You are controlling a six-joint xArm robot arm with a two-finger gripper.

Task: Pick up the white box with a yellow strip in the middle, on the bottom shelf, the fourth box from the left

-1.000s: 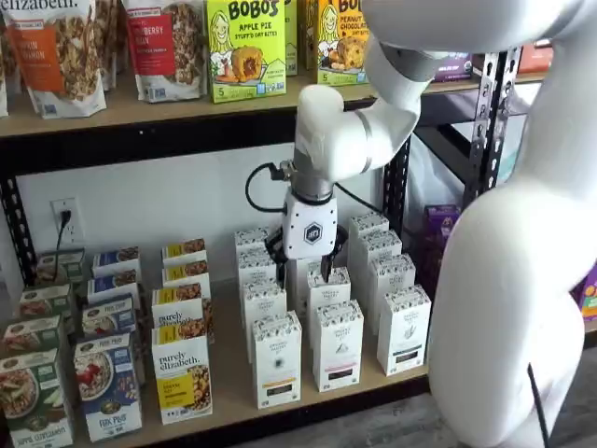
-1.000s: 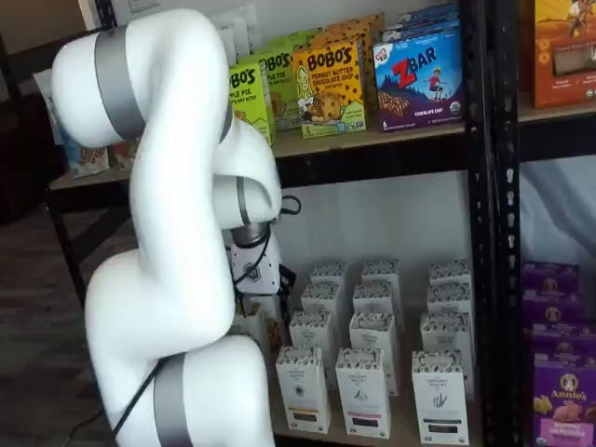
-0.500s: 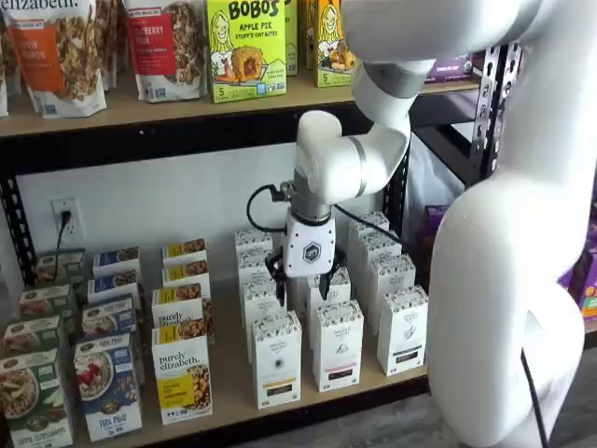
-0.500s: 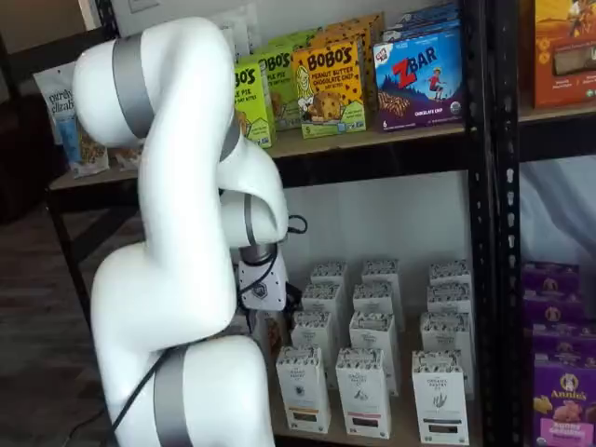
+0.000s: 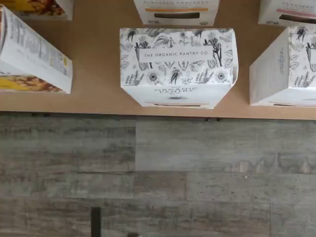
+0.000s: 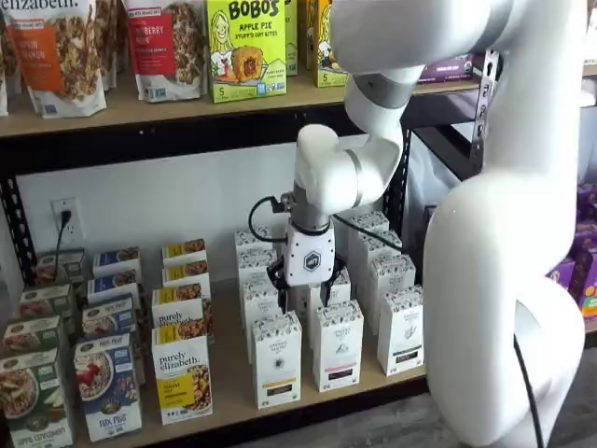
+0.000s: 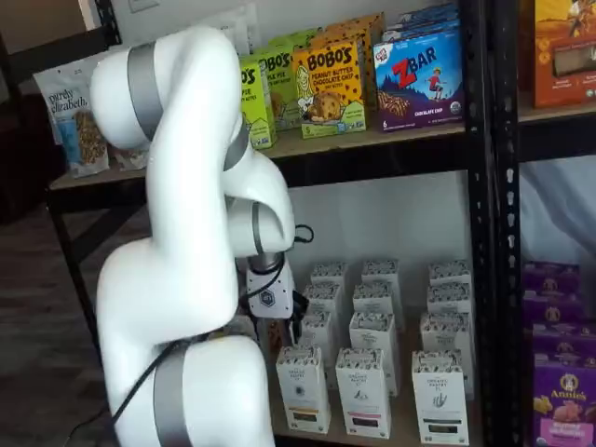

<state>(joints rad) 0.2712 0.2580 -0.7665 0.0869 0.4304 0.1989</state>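
On the bottom shelf (image 6: 229, 373), left of the black-strip cartons (image 6: 339, 343), the white box with a yellow strip (image 6: 276, 359) stands at the front edge. The gripper (image 6: 303, 291) hovers just above and in front of it, fingers spread. It should centre over the speckled top, then descend straight so neither finger clips the neighbours.

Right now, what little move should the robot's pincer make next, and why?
Probably ease down and slightly in over the shelf. The open pincer hangs above and just in front of the tall white carton with a thin yellow strip, which stands at the front of the light wooden bottom shelf. Nothing is gripped yet.
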